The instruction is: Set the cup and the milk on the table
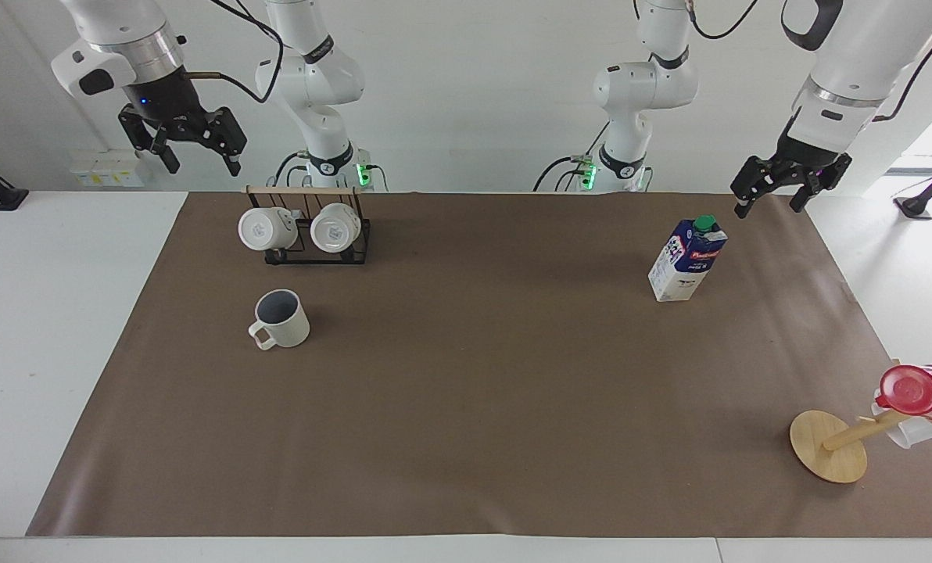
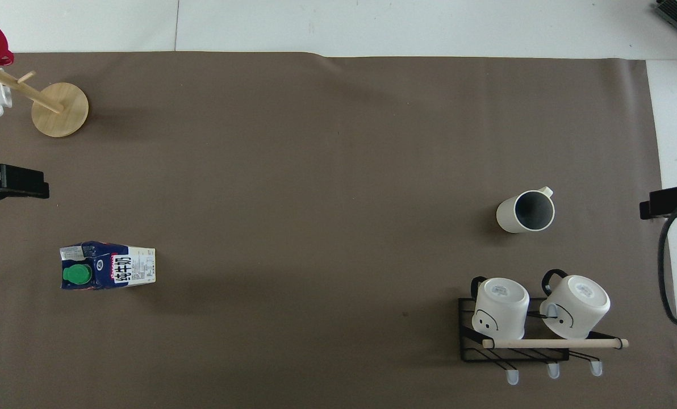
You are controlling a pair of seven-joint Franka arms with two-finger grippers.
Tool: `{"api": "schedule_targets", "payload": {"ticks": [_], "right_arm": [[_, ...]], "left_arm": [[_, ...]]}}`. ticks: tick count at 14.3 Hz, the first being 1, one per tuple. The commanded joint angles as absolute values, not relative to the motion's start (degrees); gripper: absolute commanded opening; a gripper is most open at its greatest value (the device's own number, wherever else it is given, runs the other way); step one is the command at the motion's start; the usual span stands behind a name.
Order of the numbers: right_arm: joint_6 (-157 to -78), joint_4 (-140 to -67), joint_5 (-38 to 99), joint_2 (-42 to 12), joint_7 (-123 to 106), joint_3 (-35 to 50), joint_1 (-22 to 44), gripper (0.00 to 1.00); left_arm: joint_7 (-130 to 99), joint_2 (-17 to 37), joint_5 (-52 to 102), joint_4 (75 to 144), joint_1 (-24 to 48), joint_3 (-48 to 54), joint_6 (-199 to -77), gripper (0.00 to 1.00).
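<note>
White bench (image 1: 59,375), brown mat (image 1: 466,407): mug (image 1: 280,319) centre-left, milk carton (image 1: 686,259) upper right, both standing free. Left gripper (image 1: 779,199), right gripper (image 1: 192,152) raised, jaws wide, empty — placement looks complete.

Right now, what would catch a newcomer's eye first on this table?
Probably the blue-and-white milk carton standing upright toward the left arm's end of the brown mat, and the lone cream cup toward the right arm's end, just farther from the robots than a black rack holding two mugs. Both the left gripper and right gripper hang open above, holding nothing.
</note>
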State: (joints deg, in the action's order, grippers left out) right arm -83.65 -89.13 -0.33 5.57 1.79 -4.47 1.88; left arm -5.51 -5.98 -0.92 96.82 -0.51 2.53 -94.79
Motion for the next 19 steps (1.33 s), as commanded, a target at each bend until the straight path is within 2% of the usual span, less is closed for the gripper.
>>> {"api": "schedule_targets", "payload": {"ticks": [1,19], "right_arm": [[-84.81,-90.53,-1.23,6.5,0.7,-4.13,1.67,1.0],[-84.11,-90.62,-0.79,6.68,4.39,-4.04,1.67,1.0]], "left_arm": [[-5.19,-6.15,-0.26,96.06,-1.23,2.9,-93.6,1.0],[-5.19,-6.15,-0.26,96.06,-1.32,2.9,-93.6,1.0]]}}
